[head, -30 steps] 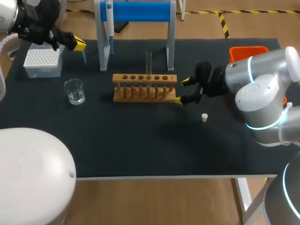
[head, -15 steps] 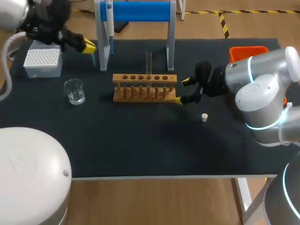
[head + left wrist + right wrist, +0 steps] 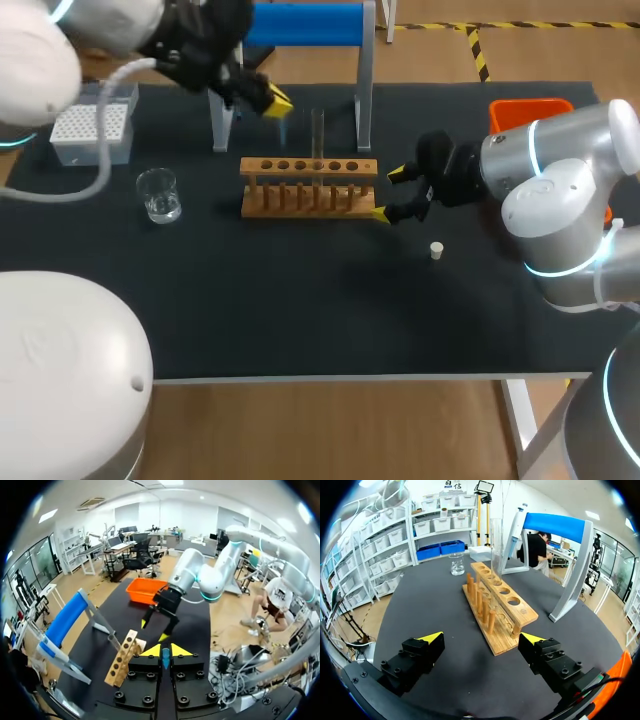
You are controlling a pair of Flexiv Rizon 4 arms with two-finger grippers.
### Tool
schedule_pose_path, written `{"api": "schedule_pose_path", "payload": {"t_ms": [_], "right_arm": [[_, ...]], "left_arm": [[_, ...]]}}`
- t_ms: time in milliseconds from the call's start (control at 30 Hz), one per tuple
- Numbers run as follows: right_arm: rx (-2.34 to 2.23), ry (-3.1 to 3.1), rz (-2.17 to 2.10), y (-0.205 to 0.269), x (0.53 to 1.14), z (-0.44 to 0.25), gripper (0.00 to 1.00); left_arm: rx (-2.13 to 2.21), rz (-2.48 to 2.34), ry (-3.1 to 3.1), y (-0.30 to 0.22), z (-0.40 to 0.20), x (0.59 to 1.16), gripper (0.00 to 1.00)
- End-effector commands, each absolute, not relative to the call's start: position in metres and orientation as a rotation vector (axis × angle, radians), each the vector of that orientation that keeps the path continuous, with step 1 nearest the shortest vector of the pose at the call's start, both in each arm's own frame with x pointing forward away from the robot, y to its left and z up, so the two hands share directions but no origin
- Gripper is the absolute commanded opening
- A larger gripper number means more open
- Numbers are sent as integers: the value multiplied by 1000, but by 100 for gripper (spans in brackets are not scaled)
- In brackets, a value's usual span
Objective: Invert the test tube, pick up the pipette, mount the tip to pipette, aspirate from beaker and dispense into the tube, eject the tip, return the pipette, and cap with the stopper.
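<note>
Glass, so the test tube (image 3: 318, 128) standing upright in the wooden rack (image 3: 300, 167) on the worktop (image 3: 300, 300) should be light, slick and brittle, best pinched gently mid-length. Seen from the left wrist, the left gripper (image 3: 165, 651) has its fingers close together, pinching a small blue tip (image 3: 165, 659). Seen from the right wrist, the right gripper (image 3: 482, 638) stands wide open just short of the rack's end, the tube farther ahead.

One rack (image 3: 308, 186); one tube (image 3: 318, 130); one beaker (image 3: 158, 194); one stopper (image 3: 436, 250).
</note>
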State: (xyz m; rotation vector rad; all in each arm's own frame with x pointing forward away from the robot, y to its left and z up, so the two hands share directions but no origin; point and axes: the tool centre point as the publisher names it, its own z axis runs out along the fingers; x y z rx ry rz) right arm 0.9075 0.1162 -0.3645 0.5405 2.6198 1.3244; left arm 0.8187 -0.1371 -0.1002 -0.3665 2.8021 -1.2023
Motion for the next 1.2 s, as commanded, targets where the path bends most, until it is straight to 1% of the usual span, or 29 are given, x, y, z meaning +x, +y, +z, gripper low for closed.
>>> {"api": "schedule_pose_path", "payload": {"t_ms": [33,467,1067,1200], "right_arm": [[539,2621,1325,115,907,-364,100],[539,2621,1325,115,907,-364,100],[539,2621,1325,115,907,-364,100],[523,2587,1368,105,898,-347,100]], "left_arm": [[-394,-1179,2795,-161,-101,816,0],[-420,-1194,2772,-189,-99,803,0],[-420,-1194,2772,-189,-99,803,0],[-420,-1194,2772,-189,-99,803,0]]}}
